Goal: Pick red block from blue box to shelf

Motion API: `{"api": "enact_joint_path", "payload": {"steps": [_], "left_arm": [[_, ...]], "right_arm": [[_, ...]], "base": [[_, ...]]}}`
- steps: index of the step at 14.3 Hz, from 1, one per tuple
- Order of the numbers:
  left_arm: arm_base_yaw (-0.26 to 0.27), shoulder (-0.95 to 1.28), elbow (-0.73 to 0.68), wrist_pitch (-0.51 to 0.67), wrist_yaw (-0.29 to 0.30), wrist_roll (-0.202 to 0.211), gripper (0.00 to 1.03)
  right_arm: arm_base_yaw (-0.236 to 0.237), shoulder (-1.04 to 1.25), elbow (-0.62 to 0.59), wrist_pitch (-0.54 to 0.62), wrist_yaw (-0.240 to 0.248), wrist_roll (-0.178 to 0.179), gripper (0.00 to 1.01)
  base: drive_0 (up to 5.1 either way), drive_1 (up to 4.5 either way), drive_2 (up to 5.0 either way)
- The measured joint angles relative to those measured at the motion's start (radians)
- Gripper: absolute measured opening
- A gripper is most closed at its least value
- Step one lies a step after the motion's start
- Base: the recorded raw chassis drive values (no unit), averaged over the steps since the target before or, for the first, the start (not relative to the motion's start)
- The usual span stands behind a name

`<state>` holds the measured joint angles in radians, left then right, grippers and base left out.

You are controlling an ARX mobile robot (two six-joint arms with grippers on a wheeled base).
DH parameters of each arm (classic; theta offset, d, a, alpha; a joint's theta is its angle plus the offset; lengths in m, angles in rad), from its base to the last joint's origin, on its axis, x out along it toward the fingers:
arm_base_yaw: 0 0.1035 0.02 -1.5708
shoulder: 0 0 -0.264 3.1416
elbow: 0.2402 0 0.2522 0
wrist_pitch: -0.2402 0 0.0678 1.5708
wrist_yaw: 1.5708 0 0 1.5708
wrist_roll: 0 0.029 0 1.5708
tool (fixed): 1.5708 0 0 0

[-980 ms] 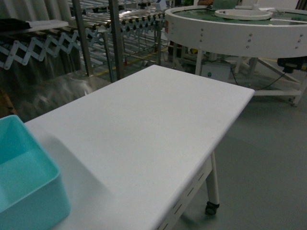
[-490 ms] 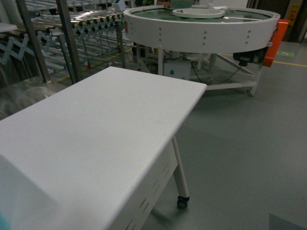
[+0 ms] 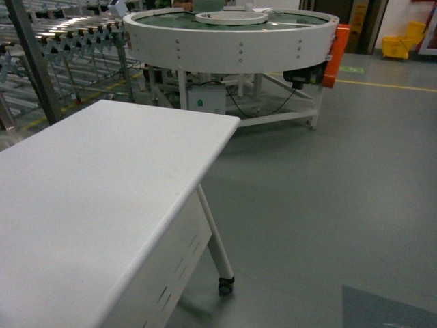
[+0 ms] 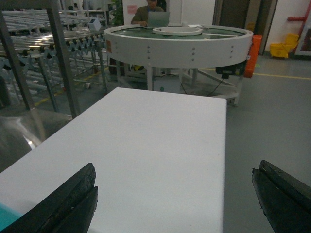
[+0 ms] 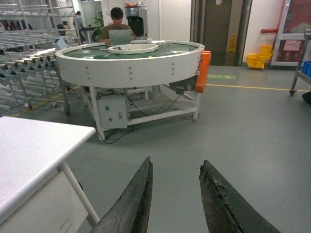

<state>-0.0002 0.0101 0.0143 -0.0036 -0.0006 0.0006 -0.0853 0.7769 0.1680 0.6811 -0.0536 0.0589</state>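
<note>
The red block is out of view in every frame. Only a turquoise corner of the blue box (image 4: 6, 218) shows, at the bottom left edge of the left wrist view, on the white table (image 4: 146, 145). The shelf (image 4: 63, 58), with shiny metal posts and a reflective flat tier, stands left of the table. My left gripper (image 4: 175, 170) hovers over the table, open wide and empty. Off the table's right side, my right gripper (image 5: 176, 162) hangs over the grey floor, mostly closed with nothing between its fingers. Neither gripper shows in the head view.
The white table (image 3: 89, 191) has a wheeled leg (image 3: 224, 283) at its right back. Beyond it stands a large round white conveyor (image 3: 232, 41) with an orange box on its side. Roller conveyors (image 3: 75, 34) run at the back left. A person sits at a laptop (image 5: 118, 31) behind.
The head view has swung to the right: the blue box slid out of the left edge, the table shifted left, and more open floor and more of the round conveyor came into view.
</note>
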Motion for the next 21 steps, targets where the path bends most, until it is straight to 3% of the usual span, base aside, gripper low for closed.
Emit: {"api": "enact_joint_path", "payload": {"steps": [10,21], "left_arm": [[0.0,0.0,0.0,0.0,0.0,0.0,0.98],[-0.001,0.0,0.0,-0.001,0.0,0.0,0.98]], "right_arm": [[0.0,0.0,0.0,0.0,0.0,0.0,0.26],[0.0,0.001,0.0,-0.002,0.0,0.0,0.26]], "base": [[-1.7,-1.67,-1.7],[-0.9,3.44,-5.2]]}}
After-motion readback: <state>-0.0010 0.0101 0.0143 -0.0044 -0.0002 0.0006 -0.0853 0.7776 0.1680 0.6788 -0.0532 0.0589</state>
